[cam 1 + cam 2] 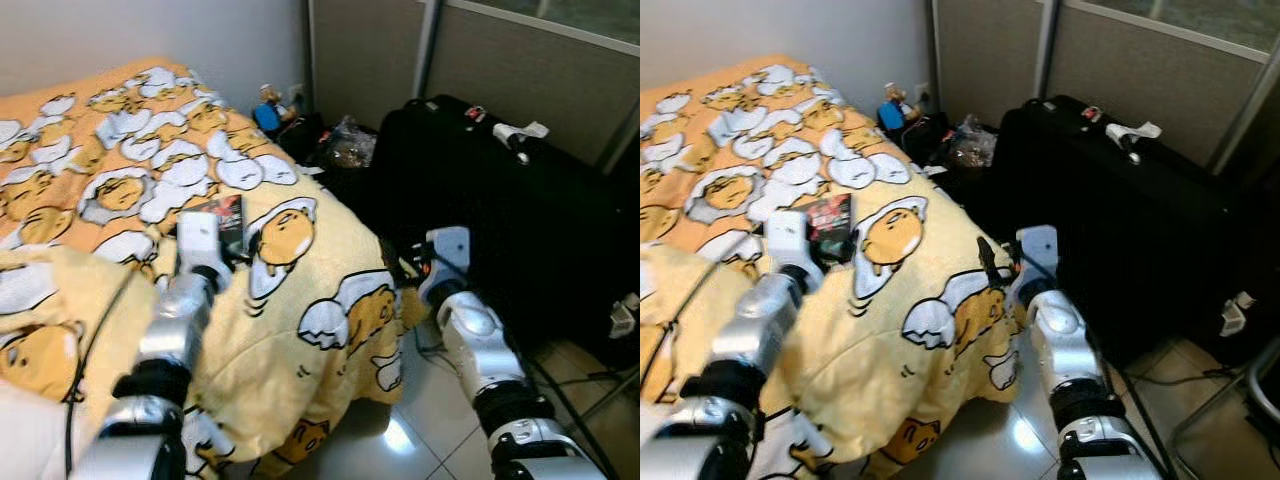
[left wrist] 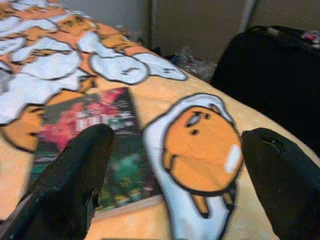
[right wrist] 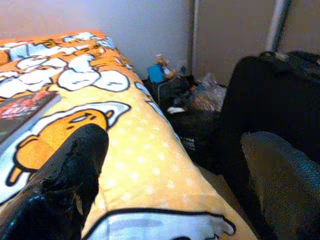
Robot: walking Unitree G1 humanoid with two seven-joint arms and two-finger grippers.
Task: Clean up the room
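Left gripper (image 2: 175, 165) spread wide | book (image 2: 87, 135) just beneath | on bed (image 1: 300, 330)

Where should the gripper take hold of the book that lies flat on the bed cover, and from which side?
Probably at the book's near short edge, coming from above with the open left gripper. The book lies flat on the soft bed cover, so one finger could press the cover down and slip under that edge.

The book (image 2: 87, 135) cover shows lettering too blurred to read.
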